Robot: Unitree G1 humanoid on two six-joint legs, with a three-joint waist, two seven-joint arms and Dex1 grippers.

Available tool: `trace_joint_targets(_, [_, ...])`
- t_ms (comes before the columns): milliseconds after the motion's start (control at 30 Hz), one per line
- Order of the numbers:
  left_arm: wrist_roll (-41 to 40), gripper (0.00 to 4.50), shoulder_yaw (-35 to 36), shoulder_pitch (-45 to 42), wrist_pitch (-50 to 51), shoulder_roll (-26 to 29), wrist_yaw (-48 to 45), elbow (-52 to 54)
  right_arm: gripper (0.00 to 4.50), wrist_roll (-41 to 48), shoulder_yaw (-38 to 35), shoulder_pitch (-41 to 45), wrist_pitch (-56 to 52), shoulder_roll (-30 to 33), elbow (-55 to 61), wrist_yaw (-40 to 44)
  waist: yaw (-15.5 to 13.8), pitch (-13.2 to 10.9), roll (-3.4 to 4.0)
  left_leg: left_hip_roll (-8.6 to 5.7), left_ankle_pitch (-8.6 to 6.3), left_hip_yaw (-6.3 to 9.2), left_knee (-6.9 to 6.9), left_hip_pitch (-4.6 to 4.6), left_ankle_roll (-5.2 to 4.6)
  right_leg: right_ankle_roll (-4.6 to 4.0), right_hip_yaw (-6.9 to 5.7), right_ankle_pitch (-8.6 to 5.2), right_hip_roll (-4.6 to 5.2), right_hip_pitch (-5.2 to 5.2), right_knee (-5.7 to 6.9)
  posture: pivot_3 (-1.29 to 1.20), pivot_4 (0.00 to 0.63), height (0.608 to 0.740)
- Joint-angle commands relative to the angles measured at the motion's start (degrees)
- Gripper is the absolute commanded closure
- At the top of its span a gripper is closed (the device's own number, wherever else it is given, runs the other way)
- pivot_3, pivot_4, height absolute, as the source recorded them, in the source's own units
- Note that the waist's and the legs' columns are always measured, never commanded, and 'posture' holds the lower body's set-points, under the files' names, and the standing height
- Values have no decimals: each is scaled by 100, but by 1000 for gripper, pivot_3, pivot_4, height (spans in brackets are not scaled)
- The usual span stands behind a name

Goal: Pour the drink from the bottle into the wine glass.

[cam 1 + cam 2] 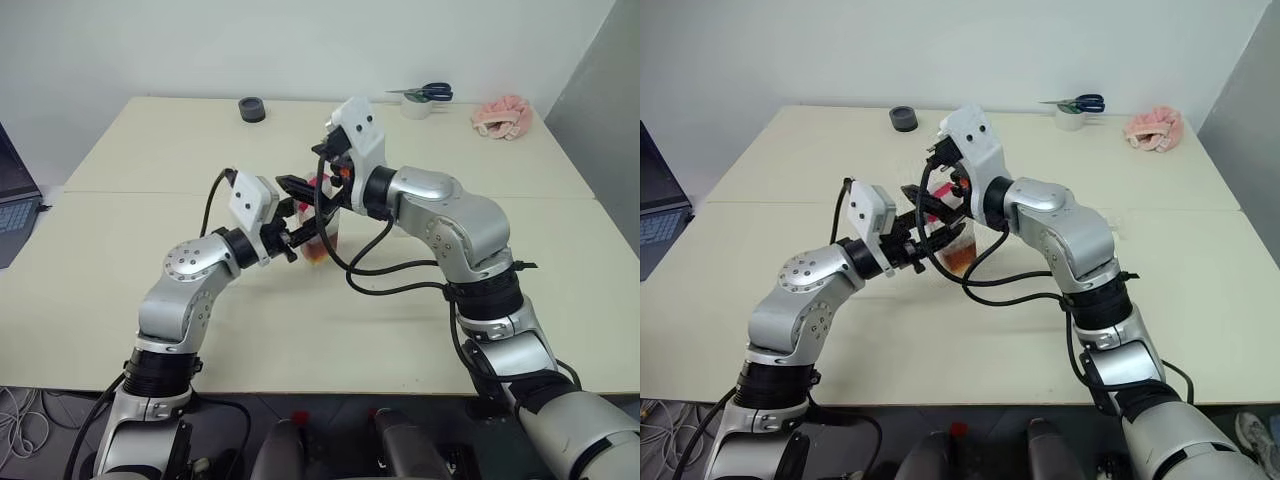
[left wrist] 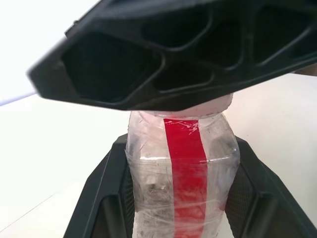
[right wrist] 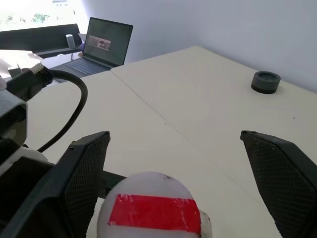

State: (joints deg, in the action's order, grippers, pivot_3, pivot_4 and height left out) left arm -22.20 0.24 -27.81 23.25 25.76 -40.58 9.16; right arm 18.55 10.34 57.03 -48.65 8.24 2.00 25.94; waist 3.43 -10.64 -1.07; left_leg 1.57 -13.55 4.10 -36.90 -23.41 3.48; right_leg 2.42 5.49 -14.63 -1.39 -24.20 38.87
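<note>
At table centre, the left gripper (image 2: pixel 181 198) is clamped on the upright bottle (image 2: pixel 181 173), its drink (image 1: pixel 958 258) inside. The right gripper (image 3: pixel 178 168) is spread wide around the cap (image 3: pixel 154 210). Judged stage: uncapping; pouring remains.

**A plain lab or office room set up as a robot test bench**

Two cream tables (image 1: pixel 120 300) are standing pushed together against a bare white wall (image 1: pixel 300 40), forming one wide work surface. An open laptop (image 3: pixel 101 43) is sitting on a separate desk off to the robot's left. Loose cables (image 1: pixel 25 425) are lying on the floor beside the bench. Scissors (image 1: pixel 428 93) are resting on a white roll of tape, with a black puck (image 1: pixel 252 109) and a pink cloth (image 1: pixel 503 115) sitting along the far edge.
</note>
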Motion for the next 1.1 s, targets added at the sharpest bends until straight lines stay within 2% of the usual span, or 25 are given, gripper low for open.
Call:
trace_joint_targets(33, [-87,2589,127,-62,-93,58,-29,324,0,10,-213,44,28,239,309,89,-1,0,0,0,0,0,0,0,0,0,1,0,0,0,0,0,150,740])
trace_joint_targets(400, [-93,2596,85,-178,-135,52,-125,154,0,323,-359,-443,-437,1032,1059,395,-3,0,0,0,0,0,-1,0,0,1,0,-1,0,0,0,0,150,740])
trace_joint_targets(733, [-92,2596,70,-254,-152,66,-211,58,0,608,-389,-669,-492,1435,1403,564,-3,0,-1,-1,0,-1,-1,0,0,2,2,-1,0,0,-1,0,150,740])
trace_joint_targets(1100, [-75,2596,69,-246,-136,48,-195,90,0,899,-402,-723,-732,1146,1657,405,-1,-1,-2,2,0,-1,0,0,0,2,2,-1,-5,0,-1,0,150,740])
